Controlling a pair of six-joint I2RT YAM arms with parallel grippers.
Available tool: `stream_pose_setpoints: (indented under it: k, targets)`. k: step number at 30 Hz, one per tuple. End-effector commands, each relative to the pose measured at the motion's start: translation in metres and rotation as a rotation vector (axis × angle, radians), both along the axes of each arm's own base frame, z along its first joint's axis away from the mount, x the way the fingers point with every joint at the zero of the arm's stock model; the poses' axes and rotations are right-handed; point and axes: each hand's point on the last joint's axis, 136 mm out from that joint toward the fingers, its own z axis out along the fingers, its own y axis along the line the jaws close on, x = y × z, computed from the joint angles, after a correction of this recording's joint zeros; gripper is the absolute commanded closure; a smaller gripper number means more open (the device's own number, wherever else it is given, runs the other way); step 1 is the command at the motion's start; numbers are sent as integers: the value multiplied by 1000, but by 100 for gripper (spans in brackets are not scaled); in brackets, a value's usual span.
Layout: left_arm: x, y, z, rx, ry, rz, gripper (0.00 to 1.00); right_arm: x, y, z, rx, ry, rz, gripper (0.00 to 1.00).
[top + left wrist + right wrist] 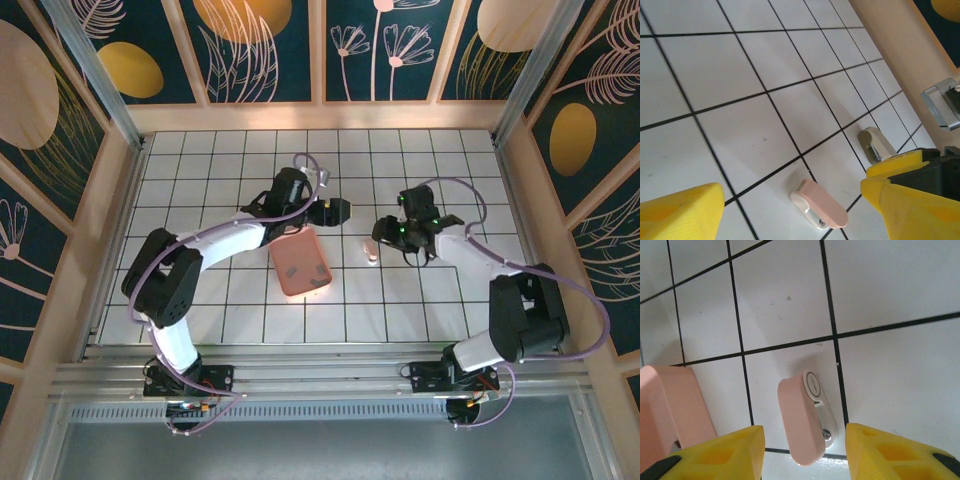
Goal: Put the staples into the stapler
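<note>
Your right end effector (802,460) hangs apart over the surface (890,290), the stapler (805,425) lying below, between its fingers (890,450); your left end effector (790,220) is apart too.

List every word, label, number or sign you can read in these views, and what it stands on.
No readable text in any view.
Stapler: a round mark on its white end, too small to read.
Tray: no print visible.
Table: only black grid lines.
</note>
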Motion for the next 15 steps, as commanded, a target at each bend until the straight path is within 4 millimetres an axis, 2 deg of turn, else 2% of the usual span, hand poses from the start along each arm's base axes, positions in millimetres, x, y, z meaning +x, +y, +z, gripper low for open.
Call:
stream_pose_setpoints:
  k: [1,5,9,10,15]
  targets:
    - [6,22,7,6,-13,88,19,-11,-4,-22,-172,71,83,53]
    - [7,37,0,17,3,126,19,-9,8,-34,-233,91,140,53]
    - [6,42,-8,33,17,136,19,-7,15,-46,-267,113,180,53]
    - [5,43,4,20,-2,135,19,-7,17,-49,-268,118,189,54]
    - [6,44,4,27,-3,136,19,-5,22,-56,-277,125,205,65]
